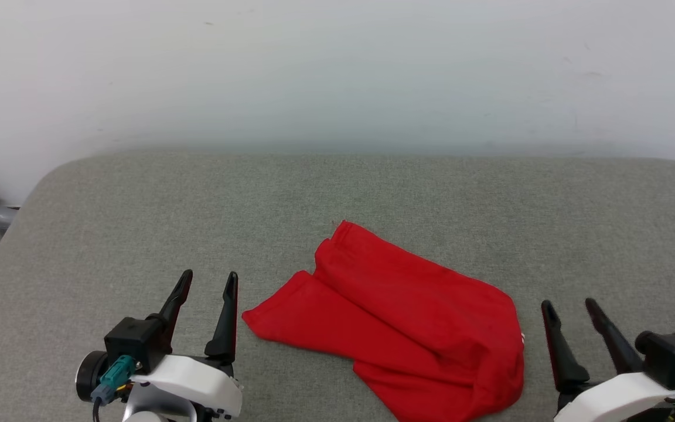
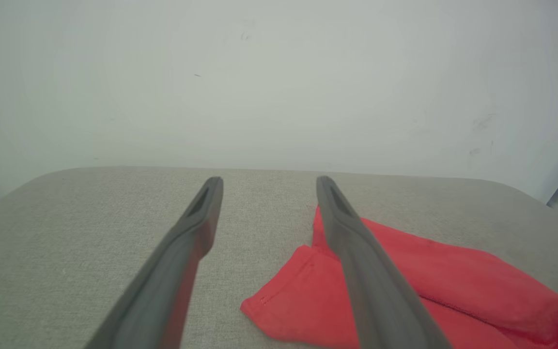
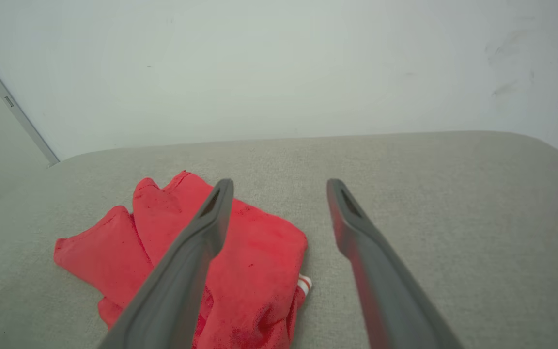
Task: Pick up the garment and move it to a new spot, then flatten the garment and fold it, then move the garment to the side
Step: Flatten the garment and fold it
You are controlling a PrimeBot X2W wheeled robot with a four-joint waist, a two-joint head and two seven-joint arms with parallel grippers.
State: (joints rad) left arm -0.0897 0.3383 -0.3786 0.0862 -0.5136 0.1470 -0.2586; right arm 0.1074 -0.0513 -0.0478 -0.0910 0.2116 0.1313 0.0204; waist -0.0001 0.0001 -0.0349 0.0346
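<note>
Fingers (image 1: 226, 316) spread wide on both sides, nothing between them: the left gripper (image 1: 210, 274) sits at 7 o'clock in the head view and the right gripper (image 1: 568, 303) at 4 o'clock, both empty and pointing toward 12. Between them lies the garment (image 1: 408, 316), a folded red bundle on the grey cushioned surface (image 1: 138, 211), low in the picture around 5 o'clock and just clear of either gripper. Now, what can't be read: plain red cloth faces up, and the folds hide the rest, bar a sliver of striped white trim (image 1: 522, 338) peeking out at the bundle's 3 o'clock edge. Its lower end runs off the bottom of the head view. From the left wrist, that gripper (image 2: 267, 180) has one finger lying across the red cloth (image 2: 453, 271), which is cut off at the bottom and at 3 o'clock. From the right wrist, that gripper (image 3: 279, 182) also masks a strip of the bundle (image 3: 255, 261), with the striped trim (image 3: 304, 283) showing beside it. As for the lie: in the head view the long axis runs from 10 o'clock to 4 o'clock, two hemmed corners pointing up toward 10 and 11, the bulky rounded end down at 4. Behind it all, a pale wall (image 1: 337, 70).
</note>
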